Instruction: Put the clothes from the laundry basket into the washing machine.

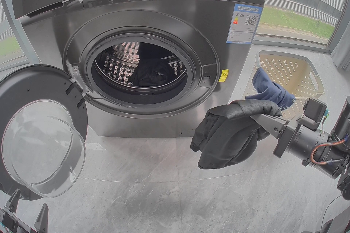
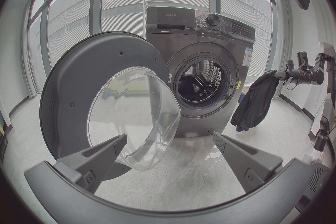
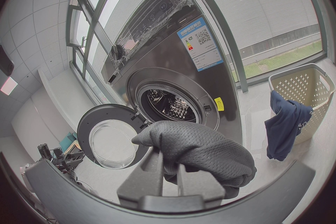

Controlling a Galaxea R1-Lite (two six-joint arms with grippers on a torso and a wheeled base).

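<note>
My right gripper (image 1: 260,119) is shut on a dark grey garment (image 1: 226,137) that hangs in the air in front of the washing machine (image 1: 146,26), to the right of its round opening (image 1: 140,70). The same garment (image 3: 199,147) drapes over the shut fingers (image 3: 190,179). A dark piece of clothing (image 1: 151,72) lies inside the drum. A navy garment (image 1: 271,90) hangs over the rim of the beige laundry basket (image 1: 291,70) to the right of the machine. My left gripper (image 2: 168,147) is open and holds nothing, low on the left near the swung-open door (image 2: 105,102).
The machine's door (image 1: 40,131) stands wide open to the left, its glass bowl facing out. Grey tiled floor (image 1: 153,186) spreads in front of the machine. Windows run behind the basket and machine.
</note>
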